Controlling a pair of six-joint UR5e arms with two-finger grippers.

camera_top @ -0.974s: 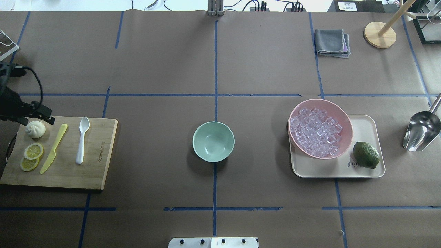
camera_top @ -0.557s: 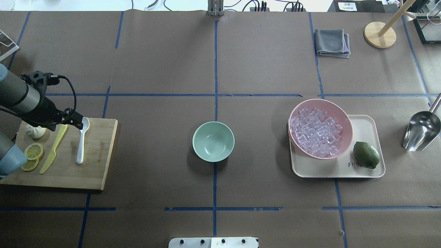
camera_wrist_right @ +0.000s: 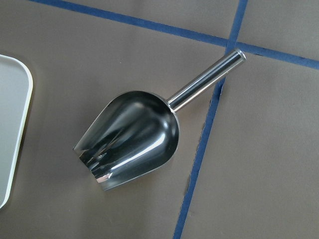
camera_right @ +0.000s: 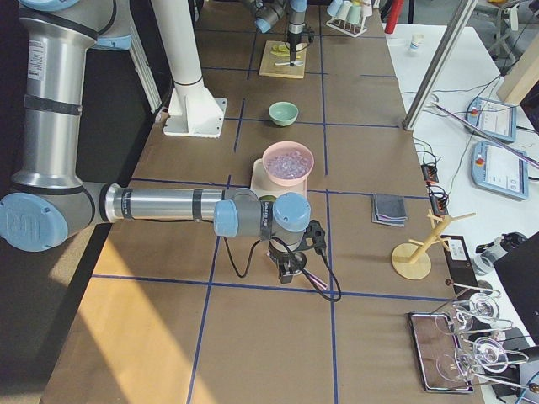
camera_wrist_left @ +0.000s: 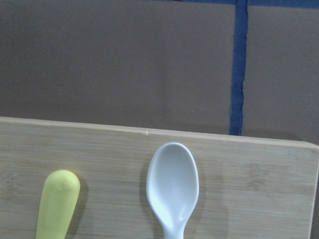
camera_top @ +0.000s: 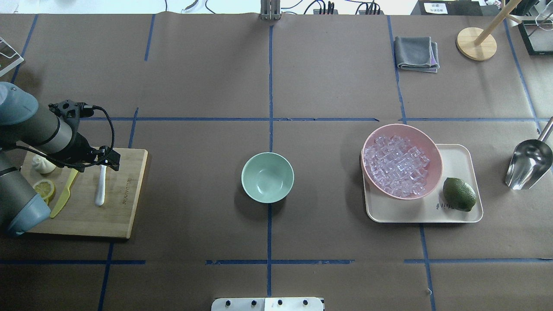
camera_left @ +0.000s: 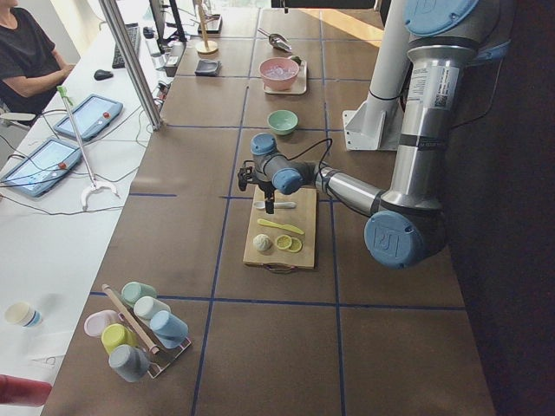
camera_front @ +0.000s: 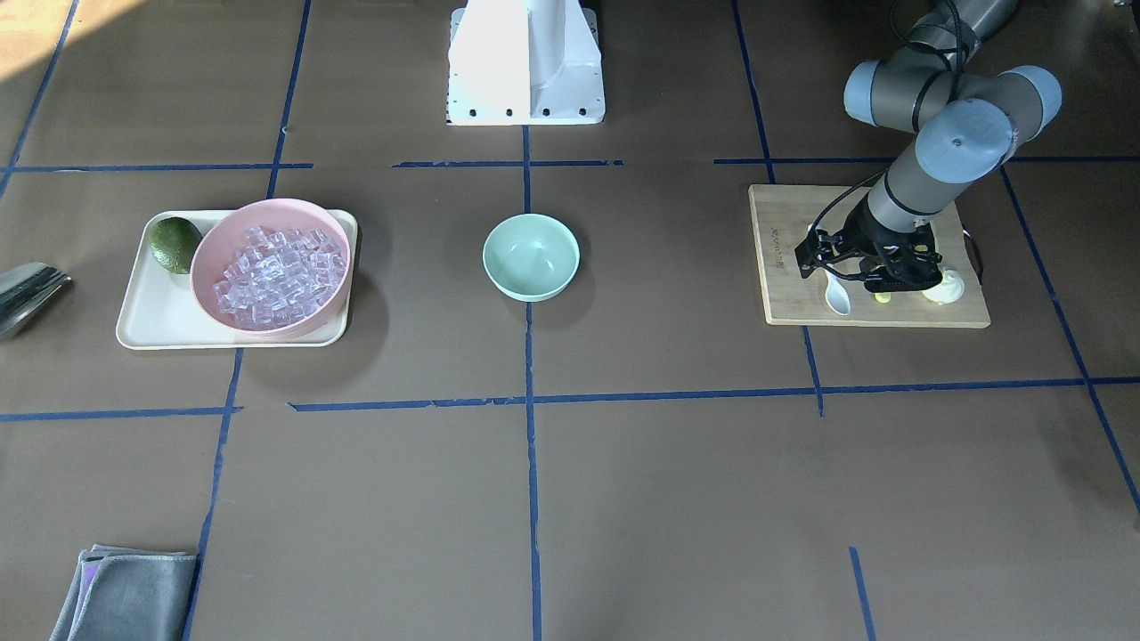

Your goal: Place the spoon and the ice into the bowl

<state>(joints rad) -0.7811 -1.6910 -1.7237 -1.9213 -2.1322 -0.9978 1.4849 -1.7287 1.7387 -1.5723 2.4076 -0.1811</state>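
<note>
Spoon (camera_top: 100, 186), slim and of white plastic, lies flat on the bamboo cutting board (camera_top: 125, 198) at the table's left end, scoop pointing away from the robot; just beside it, apart from it, lies the yellow plastic knife (camera_top: 64, 196), and beyond that a lemon slice (camera_top: 43, 188) and a white bun-shaped thing (camera_top: 42, 164). The left gripper (camera_top: 110, 160) hangs over the spoon's scoop, which fills the lower middle of the left wrist view; its jaws are wide apart.

The small mint-green round bowl (camera_top: 267, 177) stands upright at the table's centre, well apart from the board; the clear glassy ice cubes (camera_top: 395, 166) are heaped in the larger pink bowl (camera_top: 405, 127), which sits on a beige rectangular tray (camera_top: 458, 157) with a dark green lime (camera_top: 459, 194) beside it.

The right gripper (camera_right: 289, 271) is over the table's right end, above a shiny steel scoop (camera_top: 528, 164); it shows only in the side view, so I cannot tell how its jaws stand.
</note>
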